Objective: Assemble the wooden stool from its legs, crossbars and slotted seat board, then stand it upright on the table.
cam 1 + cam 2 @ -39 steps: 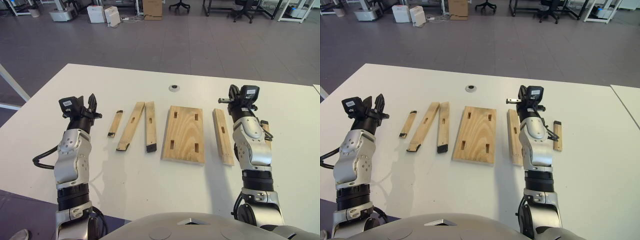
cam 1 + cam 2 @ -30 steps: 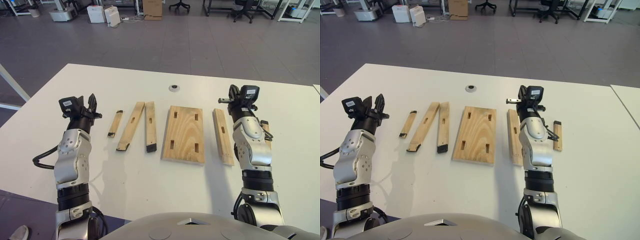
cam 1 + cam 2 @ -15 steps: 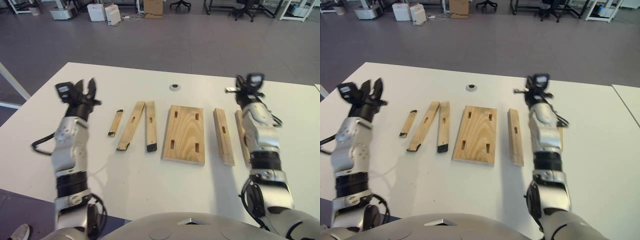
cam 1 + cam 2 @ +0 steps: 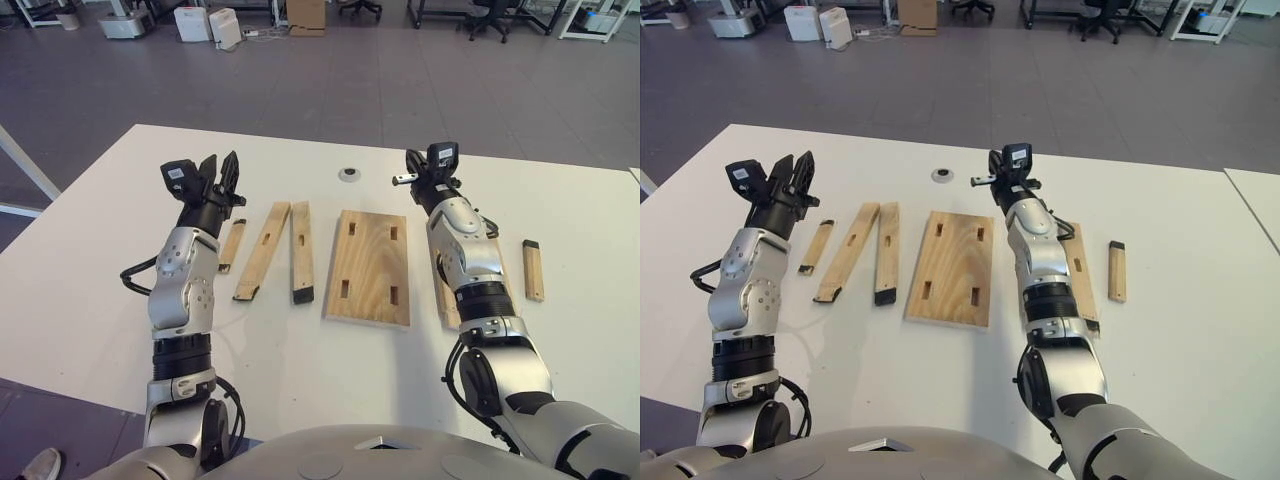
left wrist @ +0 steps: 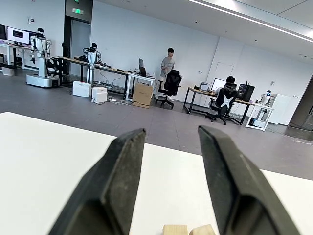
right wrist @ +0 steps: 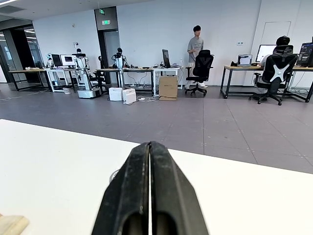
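Both empty: left fingers (image 5: 110, 191) partly open, right fingers (image 6: 132, 196) pressed together.

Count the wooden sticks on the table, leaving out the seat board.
6. Left of the seat board: a short stick, a long stick, a medium stick. Right of it: a fourth and a fifth stick, partly under the right arm, and a sixth stick, short, farthest right.

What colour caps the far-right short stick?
Black, on the short stick; right eye view shows it best.
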Controlling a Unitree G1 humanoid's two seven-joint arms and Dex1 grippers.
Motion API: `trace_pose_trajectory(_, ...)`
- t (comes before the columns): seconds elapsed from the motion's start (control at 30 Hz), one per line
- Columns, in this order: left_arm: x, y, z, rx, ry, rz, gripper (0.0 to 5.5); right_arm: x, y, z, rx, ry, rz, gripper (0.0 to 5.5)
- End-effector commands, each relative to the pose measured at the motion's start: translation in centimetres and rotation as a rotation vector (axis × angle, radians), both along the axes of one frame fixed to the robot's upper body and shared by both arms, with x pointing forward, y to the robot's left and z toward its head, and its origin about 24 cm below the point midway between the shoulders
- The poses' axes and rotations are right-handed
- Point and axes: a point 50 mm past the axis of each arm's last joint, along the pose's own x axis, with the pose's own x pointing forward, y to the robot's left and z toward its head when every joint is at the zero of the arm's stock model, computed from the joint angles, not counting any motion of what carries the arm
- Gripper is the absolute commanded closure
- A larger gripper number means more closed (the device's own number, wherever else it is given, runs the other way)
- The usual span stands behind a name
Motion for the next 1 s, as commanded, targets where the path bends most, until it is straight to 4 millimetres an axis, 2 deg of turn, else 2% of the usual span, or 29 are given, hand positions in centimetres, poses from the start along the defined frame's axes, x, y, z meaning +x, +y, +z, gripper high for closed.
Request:
trace_pose_trajectory(0.03, 0.3, 0.0, 0.4, -0.001, -0.01, 0.001, 3.5, 0.5, 0.0, 1.1, -0.005, -0.027, 0.0, 5.49)
trace_pose_trajectory(0.07, 0.3, 0.0, 0.4, -0.001, -0.01, 0.001, 3.5, 0.5, 0.0, 1.1, -0.005, -0.027, 0.0, 5.49)
trace_pose_trajectory(0.1, -1.3, 8.0, -0.4, 0.048, 0.037, 0.254, 3.5, -0.2, -9.9, 1.1, -0.051, -0.01, -0.296, 5.49)
trace_pose_trajectory(0.13, -3.6, 13.6, -0.1, 0.081, 0.048, 0.44, 3.5, -2.1, -16.8, 2.1, -0.081, -0.021, -0.512, 5.49)
trace_pose_trajectory(0.17, -5.4, 16.9, 0.5, 0.099, 0.045, 0.56, 3.5, -3.9, -21.0, 3.3, -0.096, -0.041, -0.651, 5.49)
trace_pose_trajectory(0.2, -6.4, 18.4, 0.8, 0.103, 0.038, 0.615, 3.5, -4.8, -22.8, 4.0, -0.098, -0.053, -0.716, 5.49)
trace_pose_trajectory(0.8, -5.6, 17.6, 0.7, 0.109, 0.013, 0.563, 3.5, -4.5, -22.8, 3.4, -0.086, -0.058, -0.702, 5.49)
trace_pose_trajectory(0.83, -3.5, 13.3, 1.4, 0.105, -0.032, 0.375, 3.5, -2.7, -17.7, 3.8, -0.066, -0.105, -0.443, 5.49)
trace_pose_trajectory(0.87, -2.4, 9.1, 2.0, 0.092, -0.067, 0.214, 3.5, -2.1, -13.2, 3.9, -0.035, -0.139, -0.241, 5.49)
trace_pose_trajectory(0.9, -1.9, 6.2, 2.4, 0.079, -0.094, 0.104, 3.5, -2.1, -10.1, 4.0, -0.007, -0.163, -0.103, 5.49)
trace_pose_trajectory(0.93, -1.9, 4.6, 2.7, 0.07, -0.106, 0.047, 3.5, -2.3, -8.5, 4.2, 0.011, -0.174, -0.031, 5.49)
trace_pose_trajectory(1.0, -2.1, 3.8, 2.6, 0.054, -0.095, 0.03, 3.5, -2.7, -7.9, 3.8, 0.025, -0.156, -0.019, 5.49)
